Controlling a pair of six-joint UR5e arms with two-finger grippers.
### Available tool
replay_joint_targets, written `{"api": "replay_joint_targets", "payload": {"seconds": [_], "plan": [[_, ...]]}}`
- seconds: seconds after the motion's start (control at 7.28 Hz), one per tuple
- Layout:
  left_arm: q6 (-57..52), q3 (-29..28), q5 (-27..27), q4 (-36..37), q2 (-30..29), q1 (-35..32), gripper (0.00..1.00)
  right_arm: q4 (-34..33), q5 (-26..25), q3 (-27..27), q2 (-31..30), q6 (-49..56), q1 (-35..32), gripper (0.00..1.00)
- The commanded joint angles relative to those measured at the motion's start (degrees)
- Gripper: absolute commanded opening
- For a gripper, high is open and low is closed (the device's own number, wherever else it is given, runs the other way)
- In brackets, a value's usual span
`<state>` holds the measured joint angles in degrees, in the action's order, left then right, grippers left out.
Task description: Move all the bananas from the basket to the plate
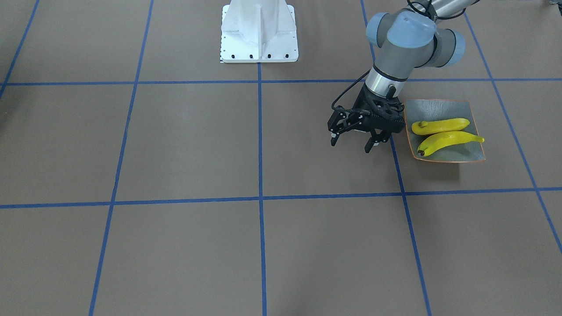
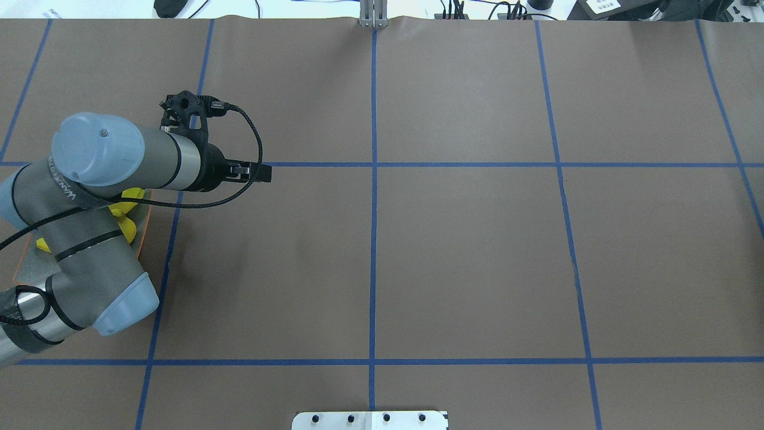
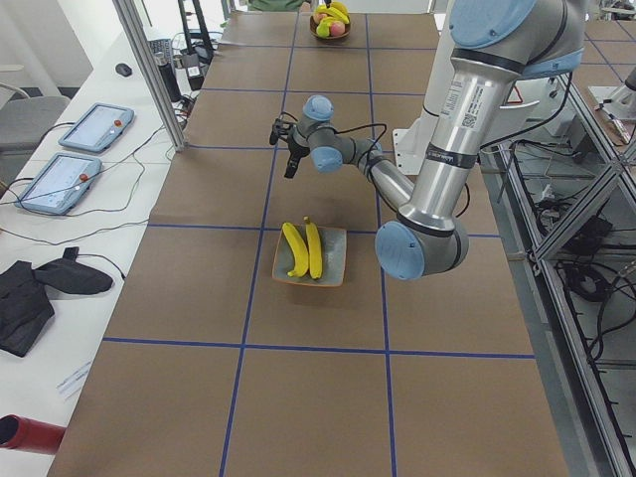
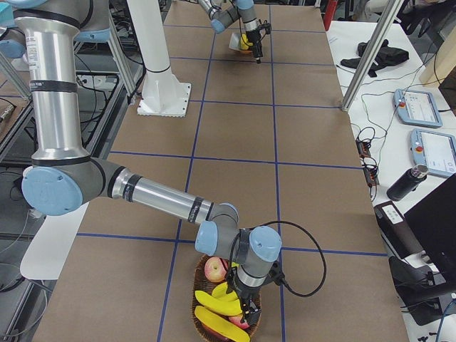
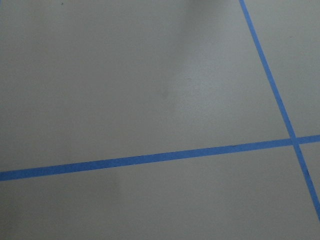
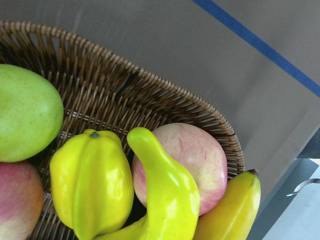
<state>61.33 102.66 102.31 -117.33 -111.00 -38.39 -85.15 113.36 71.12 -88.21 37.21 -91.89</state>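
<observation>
Presently lying side by side on the plate, two bananas, with the left gripper hanging just beside that plate, jaws spread and empty. Well apart from the plate, at the worktop's far end, two more bananas in the wicker basket among an apple and other fruit, right under the right gripper. Cannot tell whether spread or clamped there.

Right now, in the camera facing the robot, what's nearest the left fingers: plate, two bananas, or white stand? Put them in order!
1. plate: its edge just beside the left fingers, on the view's right.
2. upper banana and lower banana, lying on the plate: too close to call.
3. white stand: farthest, at the view's top middle.
</observation>
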Motion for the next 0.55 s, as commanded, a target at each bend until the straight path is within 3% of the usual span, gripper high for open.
{"api": "replay_joint_targets", "payload": {"seconds": [0.0,0.41], "plan": [[-0.08,-0.27,0.0,0.0,0.0,0.07,1.0,0.07,0.02,-0.37,0.41,-0.04,0.22,0.98],[-0.08,-0.7,-0.09,0.0,0.08,0.33,1.0,2.09,1.07,-1.16,0.67,-1.61,2.06,0.98]]}}
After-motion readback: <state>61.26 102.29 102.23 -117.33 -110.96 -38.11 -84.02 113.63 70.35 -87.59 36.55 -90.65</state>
